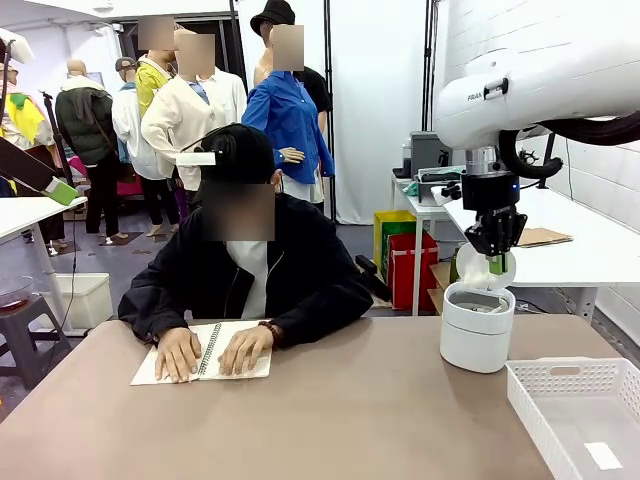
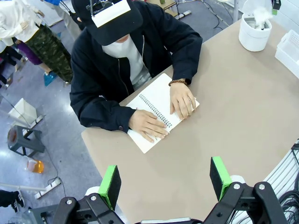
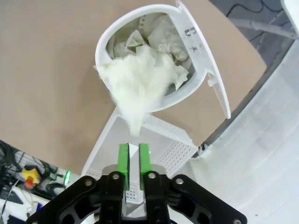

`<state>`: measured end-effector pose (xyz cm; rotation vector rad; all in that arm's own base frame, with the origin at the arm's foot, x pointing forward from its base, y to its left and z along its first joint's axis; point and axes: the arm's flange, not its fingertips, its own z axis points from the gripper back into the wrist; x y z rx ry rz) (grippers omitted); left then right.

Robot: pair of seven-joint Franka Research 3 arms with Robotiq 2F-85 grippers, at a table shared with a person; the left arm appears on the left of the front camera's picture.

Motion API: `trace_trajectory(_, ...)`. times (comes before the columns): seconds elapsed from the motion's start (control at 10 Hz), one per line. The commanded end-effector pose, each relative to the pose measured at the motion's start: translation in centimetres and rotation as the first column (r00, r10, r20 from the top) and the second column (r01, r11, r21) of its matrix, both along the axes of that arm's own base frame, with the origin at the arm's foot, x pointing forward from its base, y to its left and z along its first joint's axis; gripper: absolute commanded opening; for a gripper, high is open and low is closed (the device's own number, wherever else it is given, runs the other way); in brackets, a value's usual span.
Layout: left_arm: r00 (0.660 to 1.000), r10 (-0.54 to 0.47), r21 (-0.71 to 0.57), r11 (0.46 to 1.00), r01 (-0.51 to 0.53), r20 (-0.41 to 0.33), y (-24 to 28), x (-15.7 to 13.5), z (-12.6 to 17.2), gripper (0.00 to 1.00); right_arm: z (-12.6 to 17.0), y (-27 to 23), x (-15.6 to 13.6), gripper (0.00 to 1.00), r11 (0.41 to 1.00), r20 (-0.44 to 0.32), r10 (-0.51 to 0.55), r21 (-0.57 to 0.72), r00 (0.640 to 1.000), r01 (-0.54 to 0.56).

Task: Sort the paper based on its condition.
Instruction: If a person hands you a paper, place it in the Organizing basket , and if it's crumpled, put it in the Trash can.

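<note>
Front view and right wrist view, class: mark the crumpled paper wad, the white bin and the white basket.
crumpled paper wad [image 3: 138,86], right wrist view, middle of the wad.
white bin [image 1: 476,345], front view, its round front wall.
white basket [image 1: 530,420], front view, its perforated side wall.

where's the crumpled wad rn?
Right wrist view: the crumpled wad is just past the fingers of the right gripper, over the open white bin. That is on the robot's right side of the table, beside the white tray.
</note>
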<state>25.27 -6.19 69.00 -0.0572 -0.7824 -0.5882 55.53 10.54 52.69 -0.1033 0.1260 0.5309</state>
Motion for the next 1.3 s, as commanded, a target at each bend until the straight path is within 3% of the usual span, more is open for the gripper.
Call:
trace_trajectory(0.0,1.000,0.002,-0.002,1.000,-0.002,0.000,0.0,0.0,0.0,1.00,-0.2,-0.3,-0.1,0.52,1.000,-0.004,0.006,0.004,1.000,-0.006)
trace_trajectory(0.2,1.000,0.002,-0.002,1.000,-0.002,0.000,0.0,0.0,0.0,1.00,-0.5,-0.8,-0.1,0.90,1.000,0.000,-0.002,0.001,1.000,0.002)
trace_trajectory(0.3,1.000,0.002,-0.002,1.000,-0.002,0.000,0.0,0.0,0.0,1.00,-0.6,-0.8,-0.2,1.00,1.000,0.001,0.004,0.012,1.000,-0.004)
trace_trajectory(0.4,1.000,0.002,-0.002,1.000,-0.002,0.000,0.0,0.0,0.0,1.00,-1.0,0.8,-1.0,1.00,0.997,-0.004,0.068,0.033,0.998,-0.068)
trace_trajectory(0.5,1.000,0.002,-0.002,1.000,-0.002,0.000,0.0,0.0,0.0,1.00,-0.1,-0.4,0.0,1.00,1.000,-0.003,-0.005,0.000,1.000,0.005)
trace_trajectory(1.2,1.000,0.002,-0.002,1.000,-0.002,0.000,0.0,0.0,0.0,1.00,-0.1,-0.4,0.0,1.00,1.000,-0.003,-0.005,0.000,1.000,0.005)
